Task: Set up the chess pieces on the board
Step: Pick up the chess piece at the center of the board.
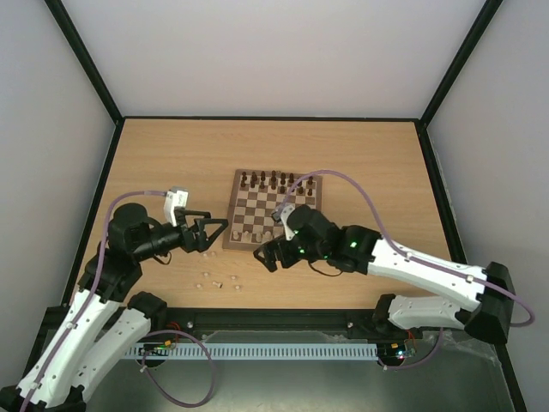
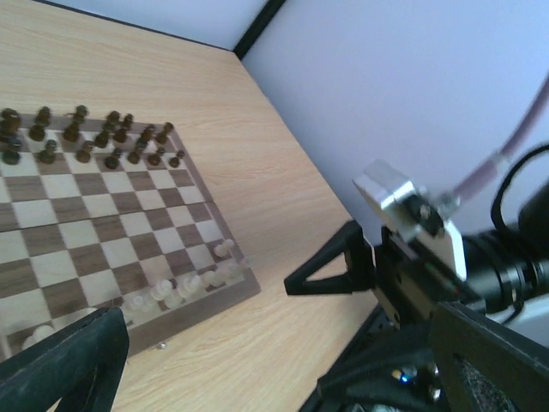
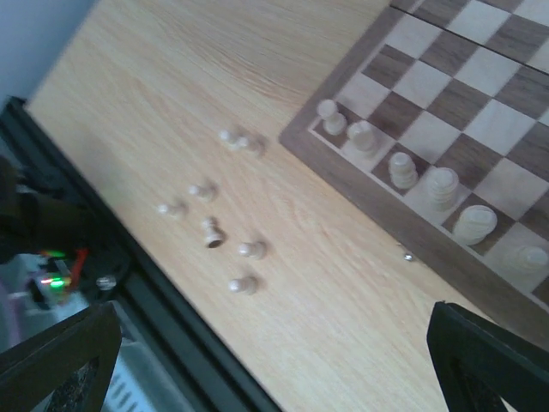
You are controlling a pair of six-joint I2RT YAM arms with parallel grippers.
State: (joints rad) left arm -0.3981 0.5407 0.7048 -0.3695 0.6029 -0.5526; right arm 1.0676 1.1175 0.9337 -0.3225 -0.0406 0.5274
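While both hands hang over the near half of the light wooden counter (image 1: 369, 154), the square wooden chessboard (image 1: 257, 199), with dark brown and cream checks and a brown border, lies flat near the counter's middle. Its sides run almost parallel to the counter's edges. Dark brown chess pieces (image 1: 270, 180) stand upright in two rows along the board's far edge.

Some of the tiny pale beige wooden chess pieces (image 3: 442, 187) stand upright in a line on the board's nearest row, starting from its near-left corner. The rest are scattered loose on the counter, between that corner and the black rail (image 3: 184, 343) along the counter's near edge. One of these (image 3: 212, 232) lies on its side with its round base showing.

The left hand (image 1: 219, 234) is spread fully open, holds nothing, and hovers just left of the board's near-left corner. The right hand (image 1: 264, 257) is equally wide open and holds nothing, just off the board's near edge, with the loose pieces to its left. Bare wood stretches from the board to the counter's far, left and right edges.
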